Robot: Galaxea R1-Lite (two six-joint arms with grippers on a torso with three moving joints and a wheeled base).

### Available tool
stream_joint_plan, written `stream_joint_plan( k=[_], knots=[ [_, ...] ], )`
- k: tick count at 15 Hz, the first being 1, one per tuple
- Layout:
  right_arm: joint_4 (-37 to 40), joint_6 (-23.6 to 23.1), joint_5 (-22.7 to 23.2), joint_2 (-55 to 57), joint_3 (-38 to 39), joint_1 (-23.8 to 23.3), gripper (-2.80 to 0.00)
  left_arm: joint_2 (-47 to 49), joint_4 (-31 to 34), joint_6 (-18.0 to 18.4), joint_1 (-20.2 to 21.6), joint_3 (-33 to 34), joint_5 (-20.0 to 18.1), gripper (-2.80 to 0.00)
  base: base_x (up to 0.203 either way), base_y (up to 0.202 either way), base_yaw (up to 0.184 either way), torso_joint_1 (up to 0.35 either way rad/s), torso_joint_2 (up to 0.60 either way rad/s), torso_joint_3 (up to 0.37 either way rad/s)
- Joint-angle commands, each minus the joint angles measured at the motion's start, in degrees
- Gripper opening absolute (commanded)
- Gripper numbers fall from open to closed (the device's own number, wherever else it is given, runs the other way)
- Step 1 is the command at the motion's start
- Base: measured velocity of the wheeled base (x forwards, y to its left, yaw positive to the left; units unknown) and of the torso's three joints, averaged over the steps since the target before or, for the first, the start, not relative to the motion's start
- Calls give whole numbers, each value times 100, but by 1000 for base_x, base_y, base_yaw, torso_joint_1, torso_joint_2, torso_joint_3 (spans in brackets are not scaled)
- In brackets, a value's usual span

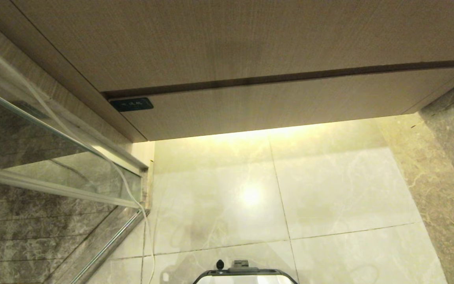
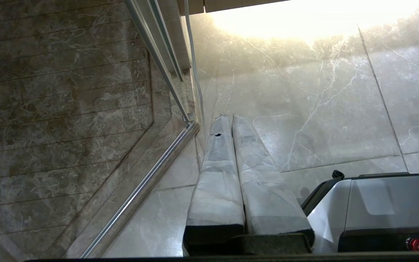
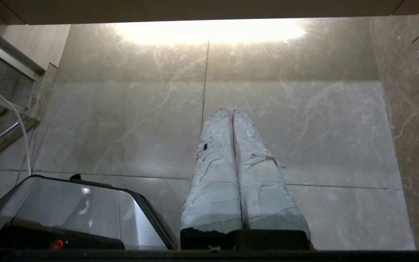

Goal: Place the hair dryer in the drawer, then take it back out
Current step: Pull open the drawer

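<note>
The drawer (image 1: 274,106) sits shut, ahead and above both closed grippers (image 2: 230,118) (image 3: 231,112) (no dryer visible), its length running crosswise.

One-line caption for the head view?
Closed wood-grain drawer with a dark label above a lit marble floor; no hair dryer or arms in sight.

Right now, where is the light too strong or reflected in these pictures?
Head view: a bright spot reflects on the glossy pale marble floor tiles, with a warm glow under the light wood-grain drawer. Both wrist views: the floor below the cabinet is washed out.
</note>
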Motion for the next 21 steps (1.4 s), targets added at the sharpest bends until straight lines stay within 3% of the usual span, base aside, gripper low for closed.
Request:
stream_joint_plan(
  k=[1,21],
  knots=[
    [-9,-6,0,-211,229,-1,-280,0,1,1,-8,9,1,-280,0,0,0,0,0,0],
    [-9,3,0,-211,229,-1,-280,0,1,1,1,9,1,-280,0,0,0,0,0,0]
  ],
)
